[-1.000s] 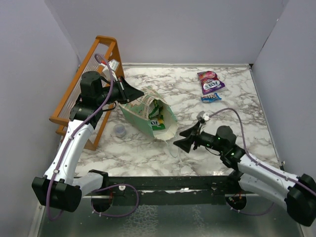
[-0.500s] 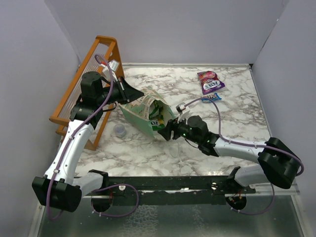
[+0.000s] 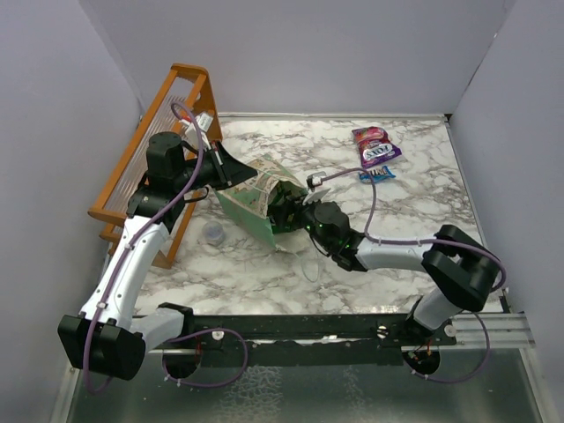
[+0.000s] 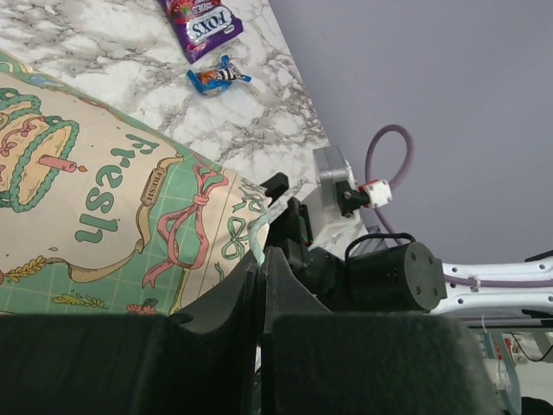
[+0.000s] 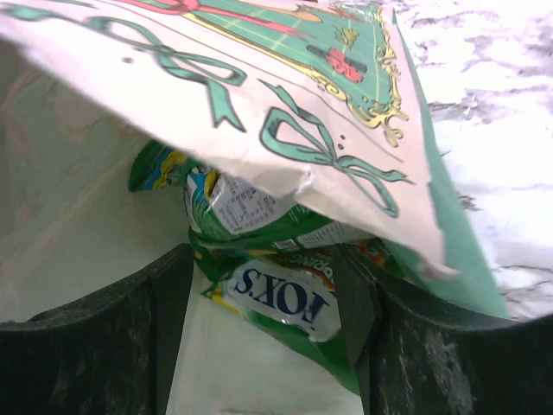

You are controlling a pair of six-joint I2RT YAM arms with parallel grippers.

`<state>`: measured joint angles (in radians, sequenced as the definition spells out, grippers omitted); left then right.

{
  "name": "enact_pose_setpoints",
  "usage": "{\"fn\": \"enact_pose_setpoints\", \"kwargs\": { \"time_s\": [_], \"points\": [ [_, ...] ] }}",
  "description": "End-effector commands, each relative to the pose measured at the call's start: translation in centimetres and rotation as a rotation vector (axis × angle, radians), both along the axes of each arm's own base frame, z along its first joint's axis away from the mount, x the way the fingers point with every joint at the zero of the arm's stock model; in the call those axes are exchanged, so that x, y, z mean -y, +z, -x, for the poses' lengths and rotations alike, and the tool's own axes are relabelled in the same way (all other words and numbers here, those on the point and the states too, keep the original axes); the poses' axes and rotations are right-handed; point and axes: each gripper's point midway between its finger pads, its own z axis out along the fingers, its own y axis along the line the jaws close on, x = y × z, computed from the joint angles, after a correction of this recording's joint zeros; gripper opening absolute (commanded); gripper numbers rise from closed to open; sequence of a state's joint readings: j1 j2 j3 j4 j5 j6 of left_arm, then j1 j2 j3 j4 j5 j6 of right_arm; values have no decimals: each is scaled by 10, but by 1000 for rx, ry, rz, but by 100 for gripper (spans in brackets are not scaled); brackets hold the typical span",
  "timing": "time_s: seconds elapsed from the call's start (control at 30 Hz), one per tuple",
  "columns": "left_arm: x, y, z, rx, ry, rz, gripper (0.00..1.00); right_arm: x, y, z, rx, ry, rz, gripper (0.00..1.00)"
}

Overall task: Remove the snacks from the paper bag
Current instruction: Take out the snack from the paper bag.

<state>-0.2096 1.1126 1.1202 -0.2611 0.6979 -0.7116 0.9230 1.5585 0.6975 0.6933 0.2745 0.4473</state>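
Open end effector [image 5: 268, 337] inside paper bag [image 5: 285, 121], fingers [image 5: 86, 346] flanking green snack packet [image 5: 281, 298]

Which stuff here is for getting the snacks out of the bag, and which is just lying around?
For the job: paper bag, green packet inside it, purple packet and blue packet already out, left gripper pinching the bag's edge, right gripper open inside the bag.

Just lying about: orange rack, small clear cup.
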Motion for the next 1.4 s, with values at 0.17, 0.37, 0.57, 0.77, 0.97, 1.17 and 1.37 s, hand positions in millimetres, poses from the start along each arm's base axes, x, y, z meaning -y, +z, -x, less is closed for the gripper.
{"fn": "enact_pose_setpoints", "kwargs": {
  "time_s": [0.17,0.37,0.57,0.77,0.97,1.17,1.37],
  "points": [
    [-2,20,1,59,9,25,0,-31,5,-25,-111,-250,-284,73],
    [-1,19,3,52,9,35,0,-39,3,-38,-171,-358,-323,83],
    [-1,20,4,50,5,47,0,-37,-36,-53,-280,-527,-229,100],
    [-1,23,6,57,4,47,0,-35,-68,-51,-334,-537,-171,87],
    [-2,19,7,58,9,37,0,-30,-64,-30,-366,-428,-214,67],
    [0,17,6,49,4,51,0,-30,-61,-31,-355,-394,-260,41],
    [-2,19,7,54,7,40,0,-34,-48,-28,-366,-357,-308,15]
  ]
}}
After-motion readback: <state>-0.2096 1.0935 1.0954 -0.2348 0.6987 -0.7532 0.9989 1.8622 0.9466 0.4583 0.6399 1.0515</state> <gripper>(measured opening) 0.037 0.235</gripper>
